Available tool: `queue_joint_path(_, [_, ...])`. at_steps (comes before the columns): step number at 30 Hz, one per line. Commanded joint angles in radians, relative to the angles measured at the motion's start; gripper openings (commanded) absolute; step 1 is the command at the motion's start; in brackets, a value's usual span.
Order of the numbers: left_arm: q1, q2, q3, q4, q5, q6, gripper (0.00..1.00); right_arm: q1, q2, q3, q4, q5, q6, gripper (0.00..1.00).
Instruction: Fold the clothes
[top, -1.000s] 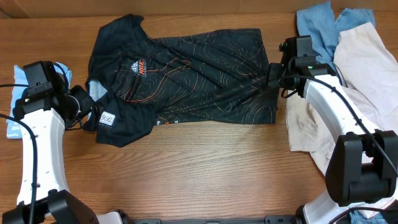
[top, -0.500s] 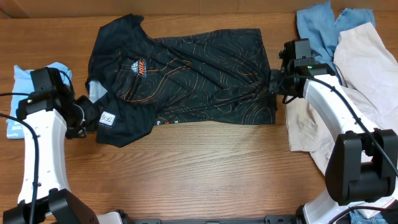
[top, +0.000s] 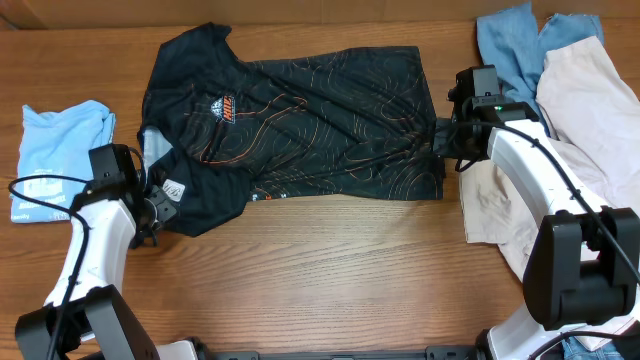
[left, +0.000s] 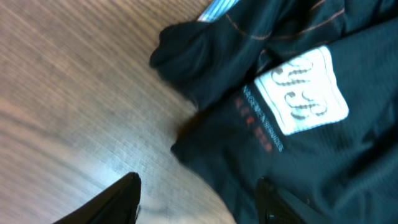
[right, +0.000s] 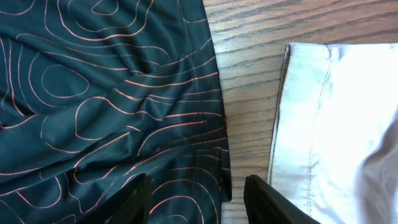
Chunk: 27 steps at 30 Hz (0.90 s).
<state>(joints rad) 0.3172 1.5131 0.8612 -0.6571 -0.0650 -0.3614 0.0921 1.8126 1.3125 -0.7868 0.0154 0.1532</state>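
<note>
Black contour-lined jersey shirt (top: 300, 130) lies flat; left gripper (left: 198, 196) has swung in to its labelled sleeve, right gripper (right: 198, 193) waits at its hem, both about half open, likely pre-grasp.

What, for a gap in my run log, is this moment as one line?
left gripper: open, at black shirt edge by white label | right gripper: open, above shirt hem beside beige garment | shirt: spread out

A black garment (top: 300, 125) is laid flat on the wooden surface (top: 330, 270) (logo end leftward). The left gripper (top: 158, 195) is seen at its lower-left corner, the right gripper (top: 442, 140) at its right edge.
</note>
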Motion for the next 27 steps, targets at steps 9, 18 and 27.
queue_joint_path(9, [-0.003, 0.004, -0.104, 0.198, 0.035, 0.105, 0.62, -0.003, 0.015, -0.005, -0.008, 0.009, -0.001, 0.52])
queue_joint_path(18, [-0.003, 0.118, -0.105, 0.218, 0.041, 0.124, 0.53, -0.003, 0.015, -0.005, -0.013, 0.009, -0.001, 0.52])
queue_joint_path(27, [-0.003, 0.140, -0.071, 0.165, 0.172, 0.161, 0.04, -0.003, 0.015, -0.005, -0.013, 0.010, -0.001, 0.52])
